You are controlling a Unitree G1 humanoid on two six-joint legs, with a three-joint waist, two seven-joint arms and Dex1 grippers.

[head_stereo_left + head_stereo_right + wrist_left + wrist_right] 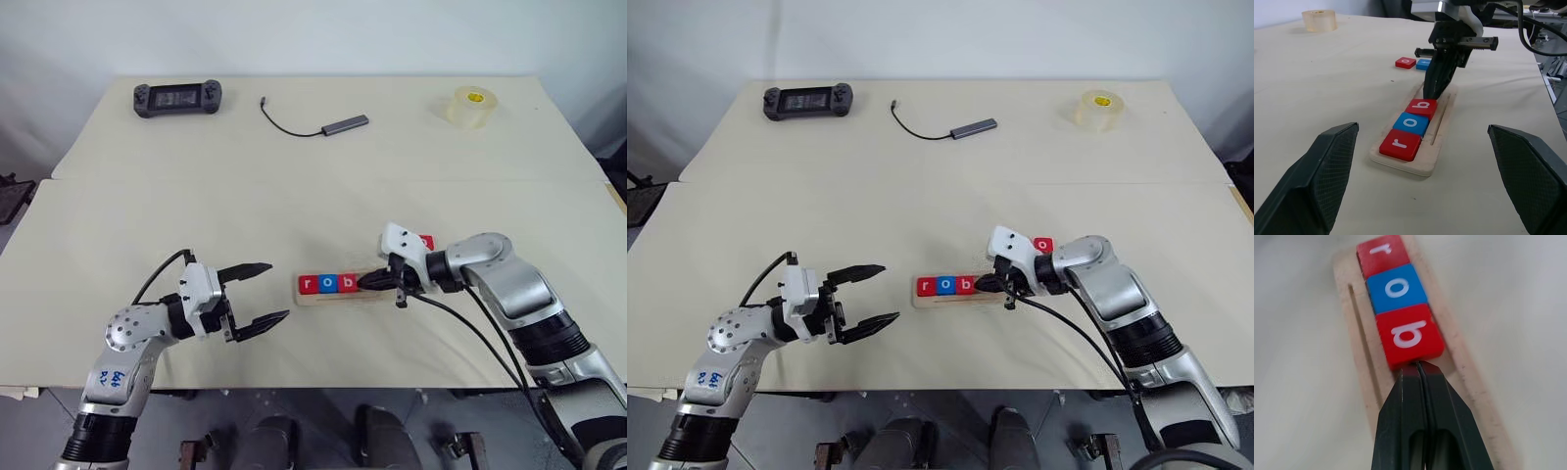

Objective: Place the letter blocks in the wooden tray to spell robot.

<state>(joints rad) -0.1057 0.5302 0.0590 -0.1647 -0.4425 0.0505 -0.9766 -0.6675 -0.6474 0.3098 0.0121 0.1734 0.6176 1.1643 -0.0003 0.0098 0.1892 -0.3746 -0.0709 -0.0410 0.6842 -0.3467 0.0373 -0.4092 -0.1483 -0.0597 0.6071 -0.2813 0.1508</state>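
1. Looking down from the left eye view, a cream table (294,196) carries the wooden tray (338,297) near its front edge, between the two arms. Three letter blocks sit in it in a row: red r (308,285), blue o (327,284), red b (346,284). The right gripper (370,281), fingers pressed together on nothing, has its tip at the b block's free edge, over the tray's bare end. The left gripper (257,295) hangs apart from the tray with its two fingers spread wide. At the far edge, well away, lie one black handheld game console (177,98), one grey adapter on a black cable (343,124) and one roll of clear tape (472,107).

2. Seen from the right eye view, one more red o block (1044,244) lies on the cloth behind the right wrist, outside the tray.

3. Facing along the tray in the left wrist view, the three seated blocks come first and the closed right gripper stands on the empty part beyond them. Past it lie two loose blocks side by side, the red one and a blue block (1423,63) whose letter is partly hidden.

4. Peering down the right wrist view, the shut fingertips (1415,377) touch the b block's edge; the tray's narrow groove (1362,338) runs alongside the row.
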